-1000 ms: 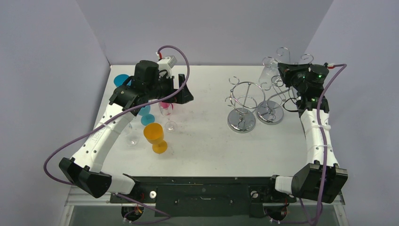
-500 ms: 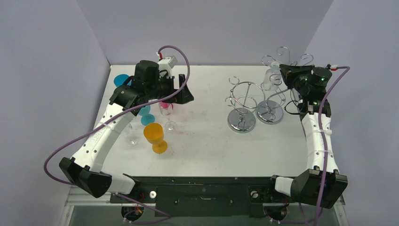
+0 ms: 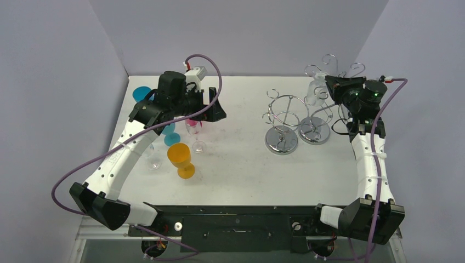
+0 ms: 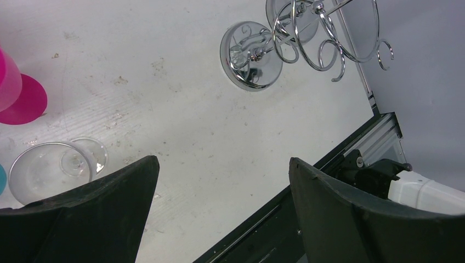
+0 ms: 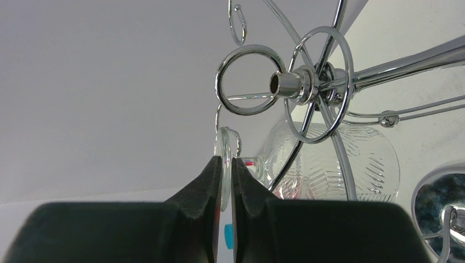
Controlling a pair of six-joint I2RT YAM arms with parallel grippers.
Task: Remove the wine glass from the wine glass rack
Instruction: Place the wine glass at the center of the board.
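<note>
white bench (image 3: pixel 241 164): right fingers (image 5: pixel 216 181), together, at the foot of the wine glass (image 5: pixel 367 164), bowl rightward under the rack (image 5: pixel 290 83); left fingers (image 4: pixel 109 213) apart.

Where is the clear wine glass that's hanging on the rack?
The wine glass hangs at the back of the right-hand rack, near the table's far right corner, just left of the right gripper in the top view.

The left arm (image 3: pixel 123 156) reaches forward with jaws spread wide, while the right arm (image 3: pixel 368 159) extends with jaws closed.
</note>
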